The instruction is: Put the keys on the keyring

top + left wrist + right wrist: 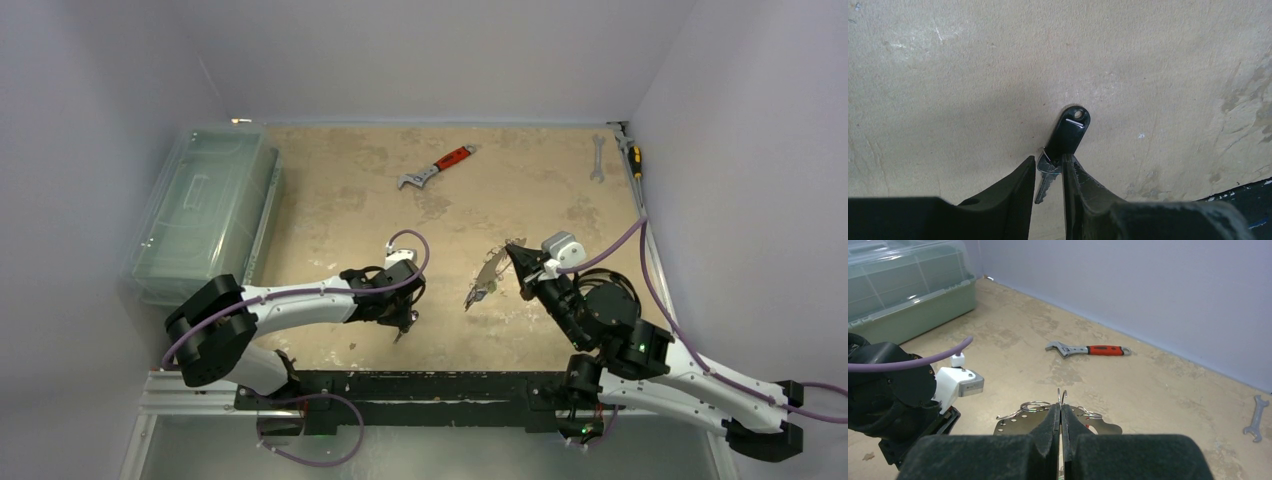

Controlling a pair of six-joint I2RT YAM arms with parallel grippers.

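My left gripper [400, 322] points down at the table and is part open over the black-headed key [1069, 131]. Its silver blade [1044, 186] lies between the fingers [1013, 192]. My right gripper [515, 258] is shut on the keyring [490, 273], a flat silvery metal piece with small holes and wire loops, and holds it tilted above the table. In the right wrist view the keyring [1017, 424] spreads to both sides of the closed fingertips [1061, 409]. Something small hangs at its lower end [478, 296]; I cannot tell what. Other keys are not clearly visible.
A red-handled adjustable wrench [437, 168] lies at the back centre. A plain spanner [597, 158] and a screwdriver [633, 155] lie at the back right. A clear lidded bin [205, 205] stands along the left edge. The left arm [893, 390] is close to the right gripper.
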